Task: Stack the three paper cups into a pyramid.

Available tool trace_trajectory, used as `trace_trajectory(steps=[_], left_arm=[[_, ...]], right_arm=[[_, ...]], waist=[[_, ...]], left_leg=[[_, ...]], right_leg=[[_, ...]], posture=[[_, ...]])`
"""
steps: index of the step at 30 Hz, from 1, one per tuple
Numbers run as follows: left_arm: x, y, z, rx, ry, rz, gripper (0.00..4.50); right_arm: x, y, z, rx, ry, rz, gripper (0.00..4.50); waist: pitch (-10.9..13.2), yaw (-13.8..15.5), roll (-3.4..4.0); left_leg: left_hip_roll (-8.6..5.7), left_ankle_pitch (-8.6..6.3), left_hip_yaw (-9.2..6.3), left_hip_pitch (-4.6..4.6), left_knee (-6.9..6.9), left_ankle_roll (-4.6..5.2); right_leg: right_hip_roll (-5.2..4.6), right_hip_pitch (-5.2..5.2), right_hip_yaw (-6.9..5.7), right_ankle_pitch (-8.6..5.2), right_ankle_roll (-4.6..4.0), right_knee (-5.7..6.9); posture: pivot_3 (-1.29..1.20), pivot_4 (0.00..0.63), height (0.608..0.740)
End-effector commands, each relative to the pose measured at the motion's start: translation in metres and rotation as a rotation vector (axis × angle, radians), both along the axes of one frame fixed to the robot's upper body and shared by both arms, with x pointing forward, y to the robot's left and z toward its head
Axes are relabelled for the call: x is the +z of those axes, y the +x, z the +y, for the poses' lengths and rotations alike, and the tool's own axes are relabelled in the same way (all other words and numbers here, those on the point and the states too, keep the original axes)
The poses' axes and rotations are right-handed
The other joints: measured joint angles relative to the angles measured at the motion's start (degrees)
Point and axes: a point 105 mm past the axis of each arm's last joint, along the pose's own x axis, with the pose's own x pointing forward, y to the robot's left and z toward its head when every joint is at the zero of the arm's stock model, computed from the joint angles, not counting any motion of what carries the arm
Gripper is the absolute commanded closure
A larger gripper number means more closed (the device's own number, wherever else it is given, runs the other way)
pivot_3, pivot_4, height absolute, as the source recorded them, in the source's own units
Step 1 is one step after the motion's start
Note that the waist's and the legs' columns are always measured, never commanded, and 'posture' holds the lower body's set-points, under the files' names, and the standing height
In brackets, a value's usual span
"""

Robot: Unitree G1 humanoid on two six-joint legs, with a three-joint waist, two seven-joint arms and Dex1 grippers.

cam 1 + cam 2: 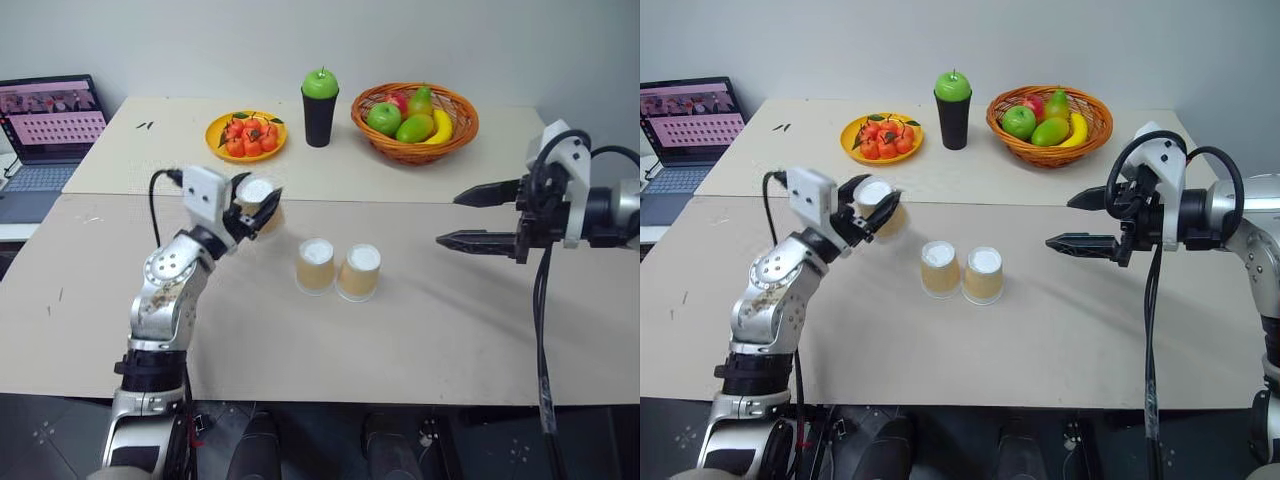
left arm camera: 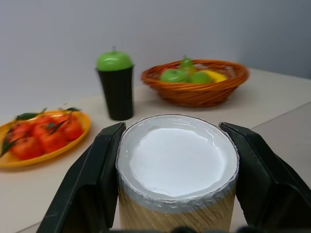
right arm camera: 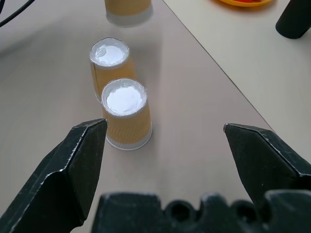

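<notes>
Clamping one upturned paper cup (image 2: pixel 177 172) by its sides, left gripper (image 1: pixel 256 208) risks crushing it; probably light, thin-walled. Right gripper (image 1: pixel 1068 220) gapes empty.

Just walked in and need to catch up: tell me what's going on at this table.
The left gripper is shut on one small tan paper cup, held upside down above the beige table. The other two tan paper cups stand upside down side by side on the table, forming a base with nothing on top yet. The right gripper hangs open off to the side, holding nothing.
</notes>
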Motion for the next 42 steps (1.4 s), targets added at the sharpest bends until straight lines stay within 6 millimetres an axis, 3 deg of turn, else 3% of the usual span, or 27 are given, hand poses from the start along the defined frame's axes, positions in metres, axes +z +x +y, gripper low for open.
trace_trajectory(steps=[1, 4, 10, 17, 25, 42], left_arm=[[0.026, -0.011, -0.024, -0.143, 0.027, -0.035, 1.6], [0.056, -0.019, -0.049, -0.314, 0.096, -0.045, 1.6], [0.064, -0.025, -0.062, -0.453, 0.115, 0.034, 1.6], [0.053, -0.039, -0.073, -0.591, 0.175, 0.099, 1.6], [0.042, -0.041, -0.082, -0.634, 0.191, 0.109, 1.6], [0.017, -0.035, -0.085, -0.645, 0.232, 0.112, 1.6]], right_arm=[[0.009, -0.009, -0.001, 0.0, 0.03, -0.037, 0.0], [-0.013, -0.025, 0.003, 0.015, 0.081, 0.038, 0.0], [-0.022, -0.026, 0.002, -0.052, 0.124, 0.02, 0.0], [-0.028, -0.03, -0.003, -0.086, 0.126, 0.013, 0.0], [-0.027, -0.033, 0.0, -0.102, 0.133, 0.0, 0.0], [-0.021, -0.035, 0.0, -0.13, 0.133, -0.017, 0.0]], waist=[[0.0, -0.02, 0.0], [0.01, 0.54, -0.04], [-0.07, -0.43, 0.12], [-0.07, -0.38, 0.12], [-0.07, -0.25, 0.12], [-0.07, -0.06, 0.12]], left_leg=[[0.0, 0.0, 0.0, 0.0, 0.0, 0.0], [0.0, 0.01, -0.11, -0.1, -0.02, 0.01], [-0.12, 0.01, -0.14, -0.13, 0.01, 0.02], [-0.11, 0.01, -0.14, -0.1, 0.02, 0.02], [-0.12, 0.01, -0.14, -0.1, 0.02, 0.02], [-0.11, 0.01, -0.14, -0.11, 0.02, 0.02]], right_leg=[[0.0, 0.0, 0.0, -0.01, 0.01, -0.01], [0.0, -0.03, -0.1, -0.03, 0.0, 0.03], [0.0, -0.02, 0.03, -0.09, 0.09, 0.04], [0.0, 0.0, 0.03, -0.11, 0.07, 0.04], [0.0, 0.02, 0.03, -0.11, 0.07, 0.04], [0.0, 0.02, 0.03, -0.1, 0.06, 0.02]], posture=[[0.0, 0.15, 0.737], [0.0, 0.15, 0.737], [0.0, 0.15, 0.737], [0.0, 0.15, 0.737], [0.0, 0.15, 0.737], [0.0, 0.15, 0.737]])
